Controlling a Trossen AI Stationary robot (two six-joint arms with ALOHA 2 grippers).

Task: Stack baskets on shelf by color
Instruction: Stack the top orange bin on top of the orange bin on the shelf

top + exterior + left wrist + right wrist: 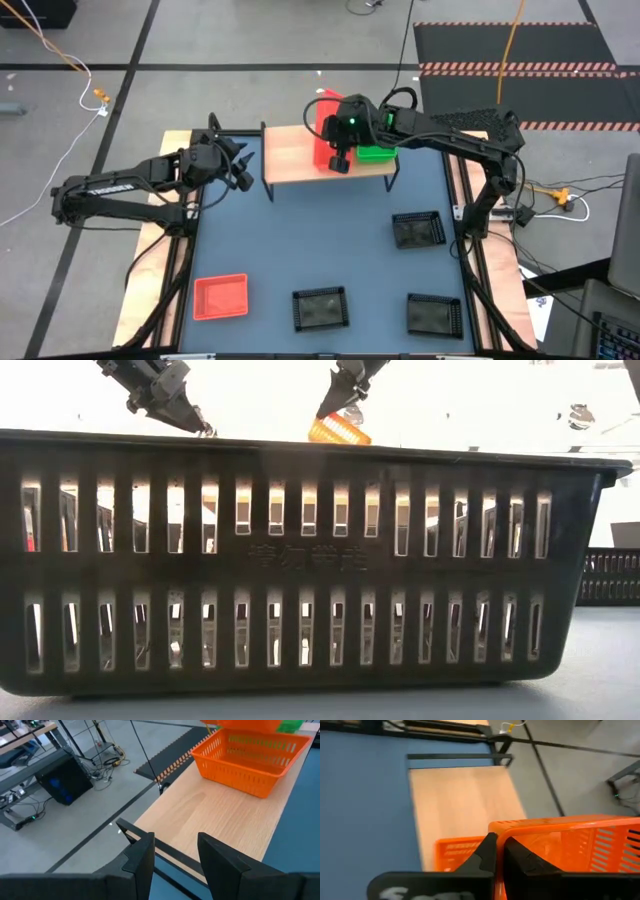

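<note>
The right arm reaches from its base at the table's right edge across to the shelf (330,158) at the far middle of the table, elbow bent, wrist over the shelf's centre. Its gripper (340,160) is clamped on the wall of a red basket (570,847); in the right wrist view the two dark fingers (487,855) pinch that wall from either side, and the held basket hangs tilted above a second red basket (457,852) that rests on the wooden plank. From above, the reds sit at the shelf's middle, with green baskets (377,153) just to their right, partly hidden under the arm. The left arm stretches from the table's left side toward the shelf's left end, forearm nearly level, its gripper (238,170) hovering beside that end and holding nothing; the left wrist view shows its fingers (142,857) spread apart over the shelf's near corner, looking along the bare plank to the red basket (252,760). On the blue-grey table (300,240), one more red basket (221,297) lies at the near left. Three black baskets lie apart from each other: one at near centre (320,308), one at near right (434,314), one farther back on the right (418,230). A black basket (300,560) fills the low view.
</note>
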